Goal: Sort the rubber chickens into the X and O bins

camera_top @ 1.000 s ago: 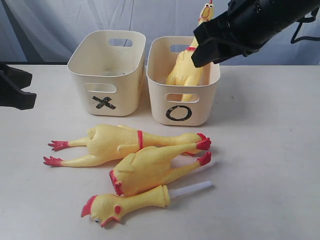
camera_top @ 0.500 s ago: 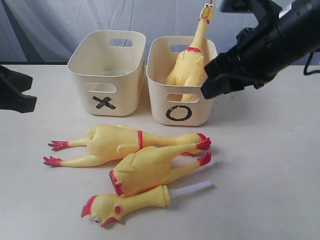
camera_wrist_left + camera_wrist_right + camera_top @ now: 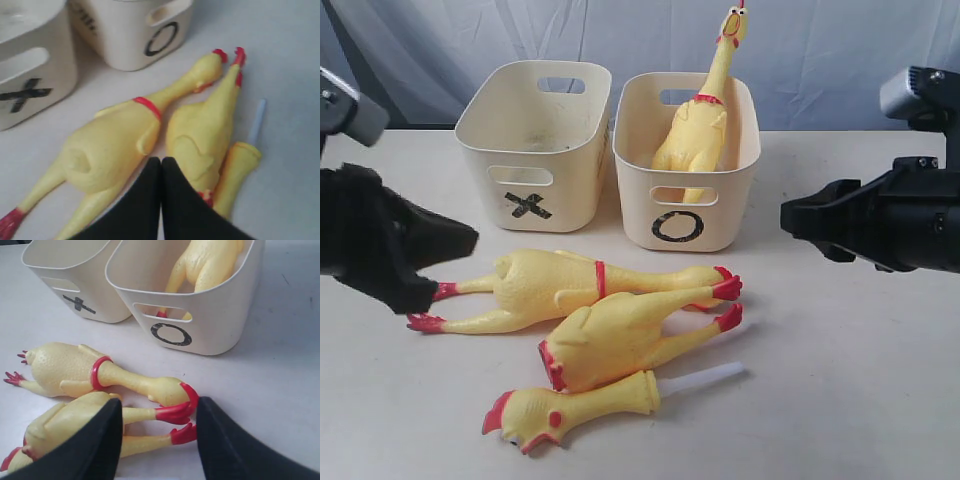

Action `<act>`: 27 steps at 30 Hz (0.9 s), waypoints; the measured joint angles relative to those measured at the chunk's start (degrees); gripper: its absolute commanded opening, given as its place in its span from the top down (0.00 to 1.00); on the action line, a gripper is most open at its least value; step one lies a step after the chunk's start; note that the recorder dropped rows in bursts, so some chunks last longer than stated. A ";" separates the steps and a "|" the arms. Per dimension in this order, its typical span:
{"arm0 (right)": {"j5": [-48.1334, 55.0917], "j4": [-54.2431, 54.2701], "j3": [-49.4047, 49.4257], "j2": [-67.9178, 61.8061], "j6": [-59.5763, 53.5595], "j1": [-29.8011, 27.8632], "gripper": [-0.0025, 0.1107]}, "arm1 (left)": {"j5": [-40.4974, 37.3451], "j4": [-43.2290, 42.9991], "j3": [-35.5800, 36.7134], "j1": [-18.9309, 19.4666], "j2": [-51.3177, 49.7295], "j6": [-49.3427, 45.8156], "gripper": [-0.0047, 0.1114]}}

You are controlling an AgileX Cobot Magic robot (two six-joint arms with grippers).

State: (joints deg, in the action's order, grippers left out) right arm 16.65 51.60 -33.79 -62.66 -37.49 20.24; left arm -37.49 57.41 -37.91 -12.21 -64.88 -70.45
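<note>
- The X bin (image 3: 575, 200) and the O bin (image 3: 720, 215) sit side by side toward the far edge of the table (image 3: 860, 380). Their marks face the near edge, so each is easy to tell apart.
- One rubber chicken (image 3: 695, 135) is sorted. It stands in the O bin leaning on the far wall, and being taller than the tub, its neck and head rise above the rim.
- Three remain in the middle of the table, lying touching in a loose stack:
  - a long whole chicken (image 3: 560, 285) nearest the bins;
  - a second body (image 3: 620, 340) just beside it;
  - a head and neck on a white tube (image 3: 570, 405) nearest the near edge.
- The X bin looks empty.
- The left gripper (image 3: 460, 245) is clenched on nothing, fingers pressed together. It hangs by the long chicken's feet on the left side, probably lining up, and it would need to spread before grasping.
- The right gripper (image 3: 790, 215) has its jaws apart and empty, off to the right of the O bin, clear of the pile.
</note>
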 measured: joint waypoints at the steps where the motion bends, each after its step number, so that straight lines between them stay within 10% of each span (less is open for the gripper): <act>1: 0.00 0.27 0.00 0.00 0.00 0.00 0.58 | -0.56 1.85 0.30 -0.73 -1.24 -3.21 0.95; 12: 0.45 0.83 0.26 0.07 0.00 0.00 0.58 | -0.62 5.94 1.00 -12.59 -16.59 -11.69 0.36; 27: 0.80 0.83 0.26 0.07 0.00 0.00 0.58 | 15.53 8.32 1.00 -21.21 -21.55 -15.46 0.35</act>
State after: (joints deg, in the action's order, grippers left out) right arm 17.45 52.43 -33.53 -62.59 -37.49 20.24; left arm -21.97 65.73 -36.91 -33.42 -86.43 -85.91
